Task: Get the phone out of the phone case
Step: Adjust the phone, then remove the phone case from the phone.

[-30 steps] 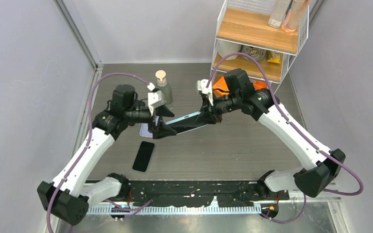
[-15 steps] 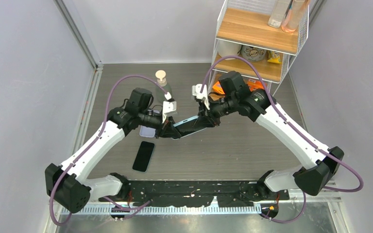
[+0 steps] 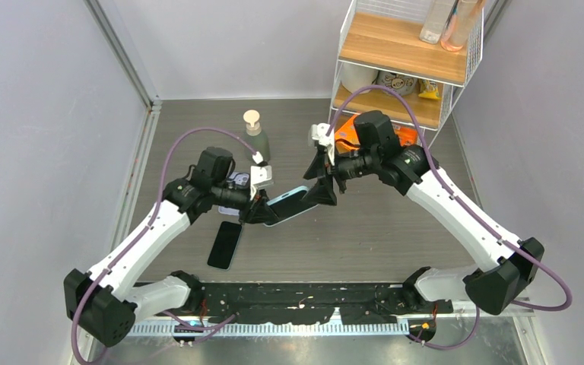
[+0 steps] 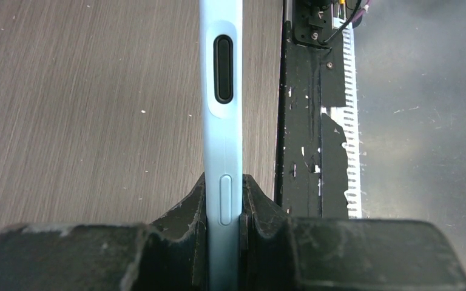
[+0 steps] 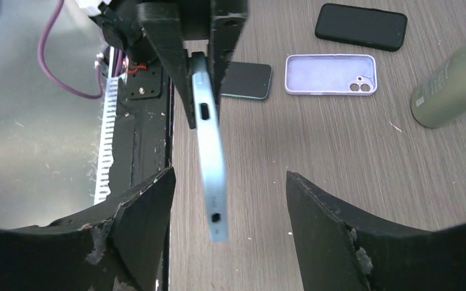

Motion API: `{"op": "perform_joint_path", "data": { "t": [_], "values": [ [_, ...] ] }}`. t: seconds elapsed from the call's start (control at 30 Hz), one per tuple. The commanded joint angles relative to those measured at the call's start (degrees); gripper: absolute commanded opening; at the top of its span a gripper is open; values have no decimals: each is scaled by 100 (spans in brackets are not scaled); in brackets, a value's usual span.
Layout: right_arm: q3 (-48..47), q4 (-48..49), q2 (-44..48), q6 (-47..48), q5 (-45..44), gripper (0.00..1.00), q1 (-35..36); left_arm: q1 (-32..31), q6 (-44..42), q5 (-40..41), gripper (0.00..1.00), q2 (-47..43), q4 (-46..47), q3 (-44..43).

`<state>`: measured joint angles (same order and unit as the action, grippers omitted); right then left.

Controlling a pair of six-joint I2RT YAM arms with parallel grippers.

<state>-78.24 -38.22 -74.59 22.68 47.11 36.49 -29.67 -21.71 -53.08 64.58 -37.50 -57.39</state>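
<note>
Phone case (image 4: 223,139): pale blue, lifted off the table (image 3: 380,228), hanging in the air on the near side of the pump bottle (image 3: 257,141) and a little to its right. Turned on edge, side buttons showing in the left wrist view. Pinched at one end by the left tool (image 4: 223,200), fingers drawn narrow against both faces. Straddled at the other end by the right tool (image 5: 229,173), spread wide, clear of both faces.

Inside the blue rim in the top view, a dark face, probably the phone (image 3: 284,206), not yet out; impossible to confirm edge-on. Judged early to midway: lifted and secured, nothing pried loose. Left to do: closing on a rim or corner, peeling it back, pushing the phone free.

Further out, on the table: an empty lilac case (image 5: 330,74) just on the near side of the bottle, a black phone (image 3: 225,245) nearer again to the arm bases.
</note>
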Motion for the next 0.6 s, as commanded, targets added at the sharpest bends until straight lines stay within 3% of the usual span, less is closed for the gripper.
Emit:
{"op": "perform_joint_path", "data": {
  "t": [0.0,0.4,0.57],
  "values": [
    [246,917,132,-708,869,72,-260,-21,352,-256,0,-461,957,230],
    [345,1471,-299,-1353,1737,60,-302,-17,404,-211,0,-363,1069,293],
    [373,1639,-412,-1546,1858,49,-300,-67,384,-147,0,-311,1086,296]
  ]
}}
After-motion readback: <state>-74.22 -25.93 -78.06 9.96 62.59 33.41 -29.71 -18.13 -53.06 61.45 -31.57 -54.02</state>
